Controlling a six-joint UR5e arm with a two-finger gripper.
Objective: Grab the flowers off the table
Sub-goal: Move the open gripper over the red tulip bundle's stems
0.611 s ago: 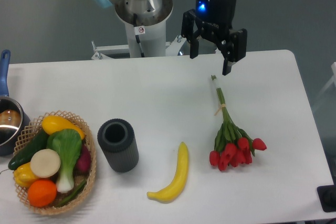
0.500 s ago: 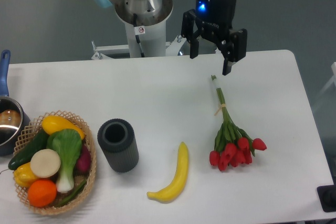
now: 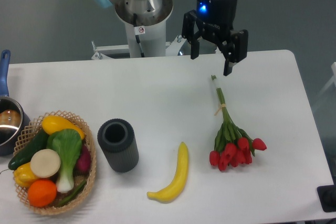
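Note:
The flowers (image 3: pixel 231 140) lie flat on the white table (image 3: pixel 157 98) at the right: red tulip buds toward the front, green stems running back and left, tied with a thin band. My gripper (image 3: pixel 210 63) hangs open and empty above the table's back edge, just behind and above the stem ends. Its two black fingers point down and are spread wide apart. It does not touch the flowers.
A yellow banana (image 3: pixel 175 176) lies left of the flowers. A dark grey ribbed cylinder (image 3: pixel 118 145) stands mid-table. A wicker basket (image 3: pixel 52 161) of vegetables sits at the front left, with a pot (image 3: pixel 8 121) behind it. The robot base (image 3: pixel 142 17) stands behind the table.
The gripper has shifted very slightly; nothing else moved.

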